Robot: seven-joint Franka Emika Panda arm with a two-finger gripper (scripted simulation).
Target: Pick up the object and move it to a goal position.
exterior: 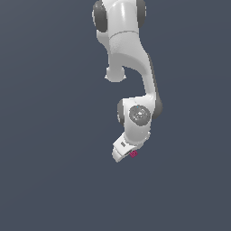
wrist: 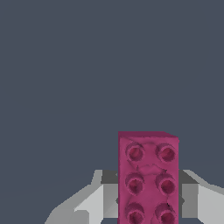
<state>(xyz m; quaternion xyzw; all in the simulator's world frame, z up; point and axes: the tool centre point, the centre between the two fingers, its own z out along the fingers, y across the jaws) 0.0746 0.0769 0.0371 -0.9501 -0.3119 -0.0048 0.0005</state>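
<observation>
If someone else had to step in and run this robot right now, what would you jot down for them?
Gripper: its fingers stand on either side of the pink toy brick; a firm grip cannot be confirmed.
Brick: studs face the wrist camera; in the exterior view it peeks out at the gripper's tip.
Done: gripper brought to the brick.
Left: confirm the grasp and carry the brick to the goal; no goal marker shows in either view.

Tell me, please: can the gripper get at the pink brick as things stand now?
Probably yes. The brick sits between the gripper's fingers, with nothing in the way. Whether they already press it, I cannot tell.
</observation>
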